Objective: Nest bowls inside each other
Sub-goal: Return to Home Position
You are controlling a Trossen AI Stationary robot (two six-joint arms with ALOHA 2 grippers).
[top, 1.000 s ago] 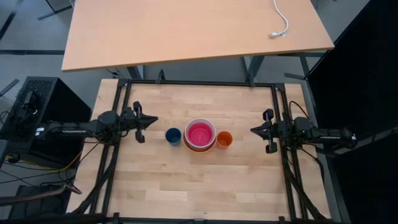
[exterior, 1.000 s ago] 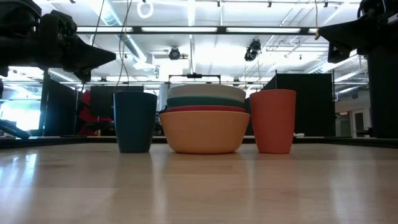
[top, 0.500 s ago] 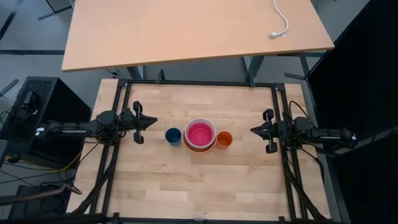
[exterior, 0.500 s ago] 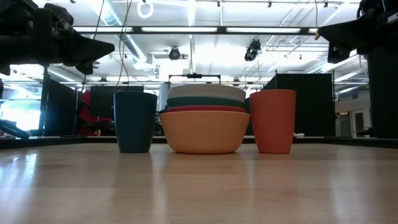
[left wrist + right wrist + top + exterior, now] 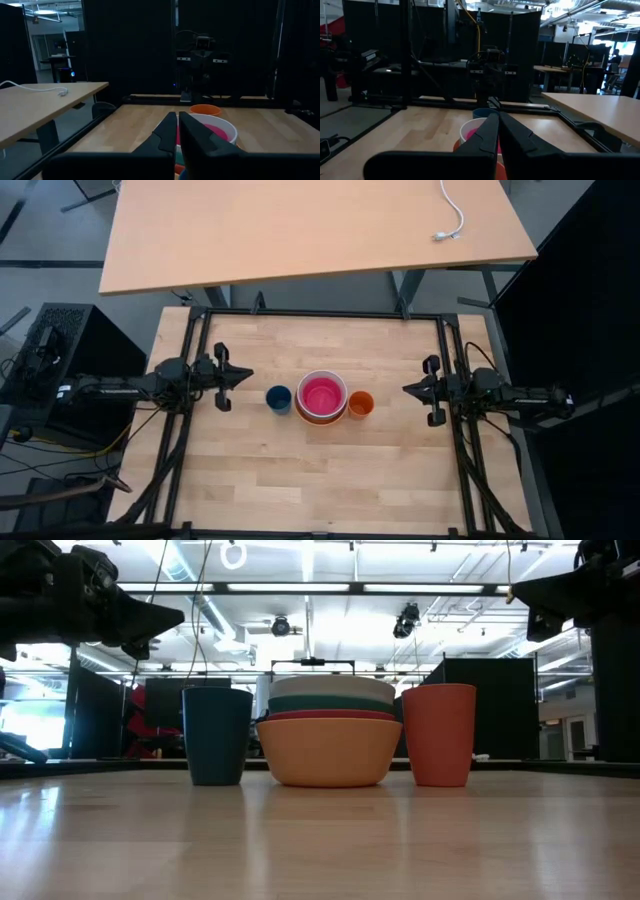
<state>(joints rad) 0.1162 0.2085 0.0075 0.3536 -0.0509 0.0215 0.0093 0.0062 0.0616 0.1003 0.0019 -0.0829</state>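
Landmark: bowl stack [image 5: 322, 396], five bowls nested one inside another, upright near the middle of the desk [image 5: 300, 480].
Bottom bowl: yellow-orange bowl [image 5: 330, 752], resting on the desk and carrying the rest of the stack.
Second bowl: red-orange bowl [image 5: 330, 716], only its rim band showing above the yellow-orange one in the low view.
Third bowl: teal bowl [image 5: 330, 703], a narrow band above the red-orange rim.
Fourth bowl: white bowl [image 5: 332, 687], highest rim of the stack in the low view; from above it rings the innermost bowl.
Top bowl: pink bowl [image 5: 322, 394], seated inside the white one, its inside visible from above and hidden behind the white rim in the low view.
Blue cup: blue cup [image 5: 279, 398], upright and mouth up, just beside the stack on the left arm's side.
Orange cup: orange cup [image 5: 361, 404], upright and mouth up, close against the stack on the right arm's side; whether they touch cannot be told.
Left hand: left hand [image 5: 249, 373], well apart from the stack, out past the blue cup, raised above the desk and pointing toward the stack; fingers drawn together, gripping nothing.
Right hand: right hand [image 5: 405, 389], well apart from the stack, out past the orange cup, raised and pointing toward the stack; fingers drawn together, gripping nothing.
Surround: black frame [image 5: 200, 340], running along the desk edges, well clear of the stack.
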